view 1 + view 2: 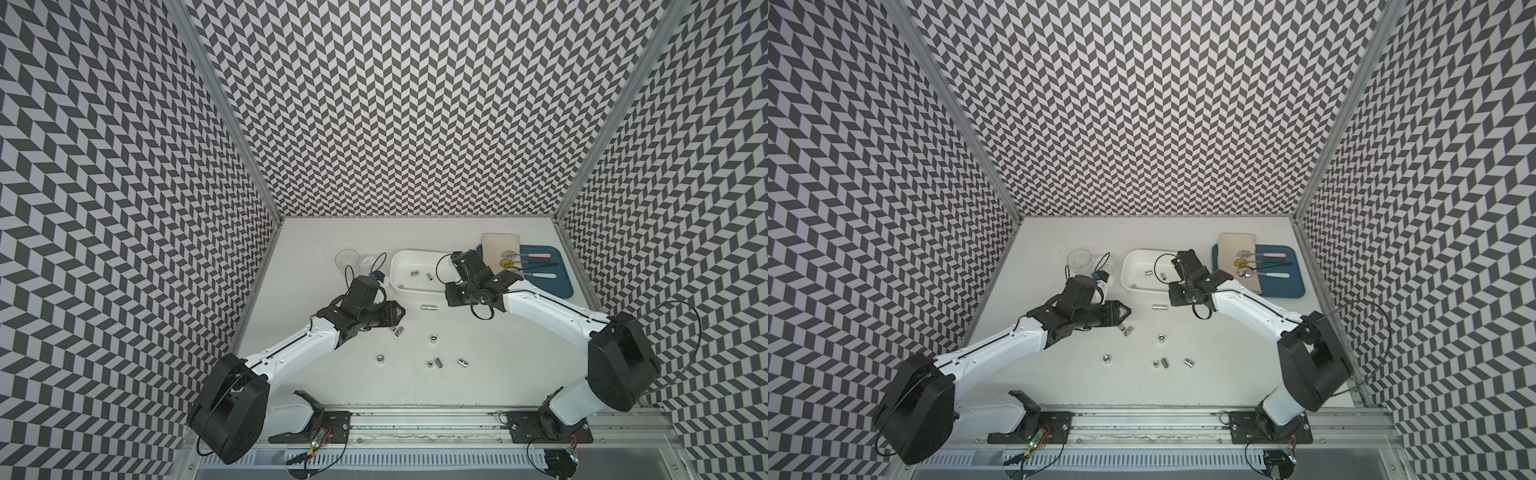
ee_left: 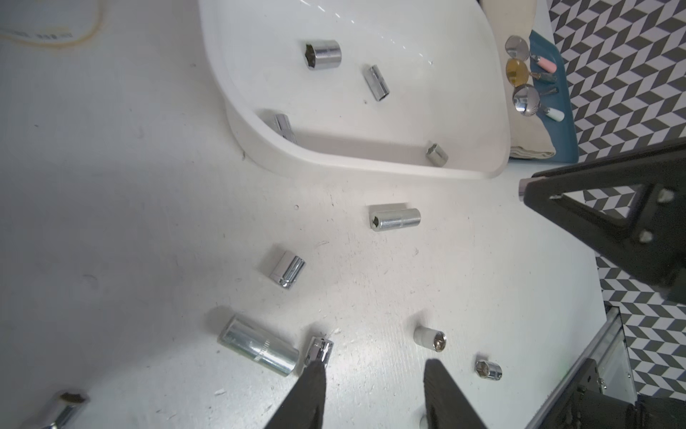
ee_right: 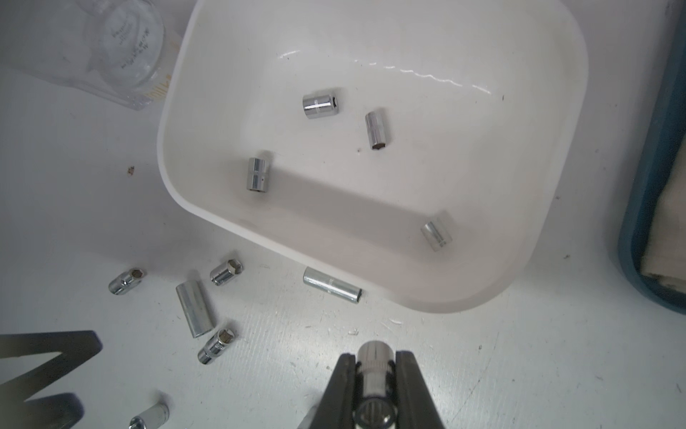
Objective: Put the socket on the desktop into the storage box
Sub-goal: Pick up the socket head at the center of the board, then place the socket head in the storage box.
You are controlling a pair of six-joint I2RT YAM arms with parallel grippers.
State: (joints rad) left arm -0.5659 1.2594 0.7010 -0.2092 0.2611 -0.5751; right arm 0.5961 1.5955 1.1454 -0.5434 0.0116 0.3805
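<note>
Black-and-white chevron walls enclose the scuffed off-white desktop. The white storage box holds four chrome sockets, and loose sockets lie scattered near it. The right gripper clamps a short, shiny knurled socket just outside the box. The left gripper is spread, empty.

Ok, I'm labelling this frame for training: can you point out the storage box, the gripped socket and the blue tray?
storage box (image 3: 200, 111): right wrist view, on its inner side wall.
gripped socket (image 3: 372, 371): right wrist view, on its metal body.
blue tray (image 1: 548, 289): in a top view, on its bare floor.
</note>
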